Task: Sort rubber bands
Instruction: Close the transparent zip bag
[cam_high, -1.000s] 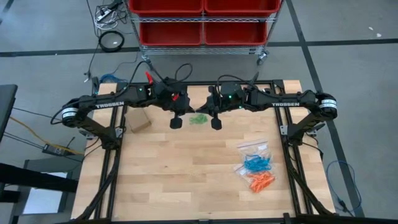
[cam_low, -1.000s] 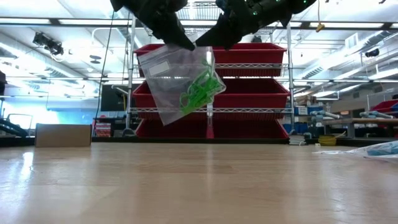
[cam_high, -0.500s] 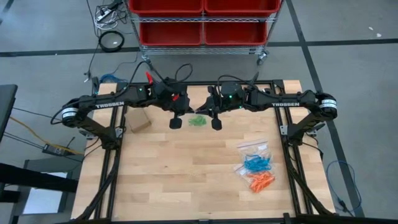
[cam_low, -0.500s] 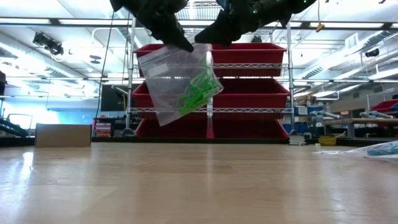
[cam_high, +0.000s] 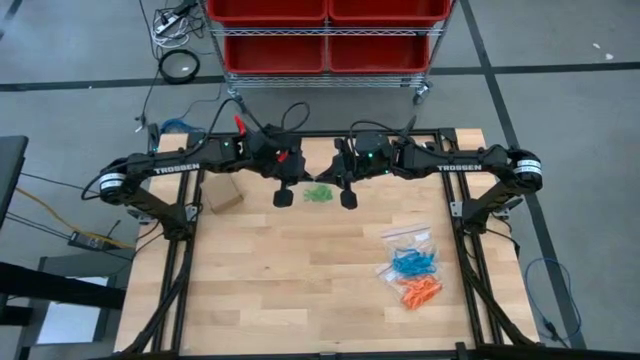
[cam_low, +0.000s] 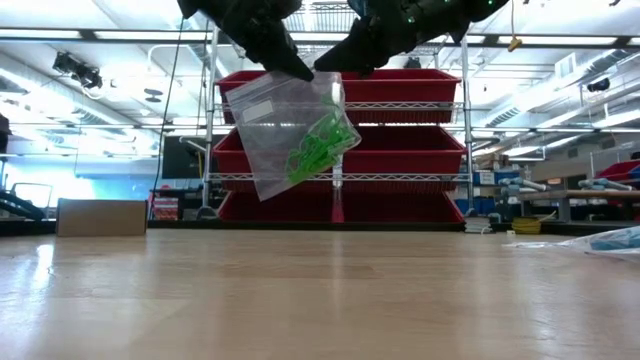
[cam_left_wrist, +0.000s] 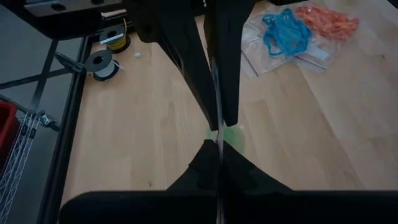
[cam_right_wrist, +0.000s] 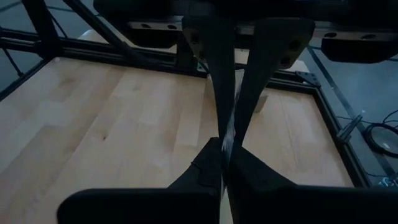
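Observation:
A clear plastic bag (cam_low: 285, 135) hangs high above the table's far middle. Inside it is a clump of green rubber bands (cam_low: 318, 148), which also shows from above (cam_high: 318, 193). My left gripper (cam_low: 298, 68) and my right gripper (cam_low: 326, 64) meet tip to tip at the bag's top edge, both shut on it. In each wrist view the bag shows edge-on as a thin line between the fingers. Blue rubber bands (cam_high: 412, 263) and orange rubber bands (cam_high: 420, 291) lie in clear bags on the table's right. My left gripper pinches the bag's top edge (cam_left_wrist: 219, 158) between its two fingers, near that edge's right corner (cam_low: 305, 78). It comes slanting down from the left. The bag hangs below, tilted and clear of the table. My right gripper pinches the same top edge (cam_right_wrist: 226, 155) between its two fingers, right beside the left gripper's fingertips (cam_low: 322, 72). It comes slanting down from the right. The bag hangs slack under both holds.
A small cardboard box (cam_high: 224, 195) stands at the table's far left. The flat clear top of the blue bands' bag (cam_high: 405, 235) lies above them. A shelf of red bins (cam_low: 400, 150) stands beyond the far edge. Bare wood spans the table's middle and near left.

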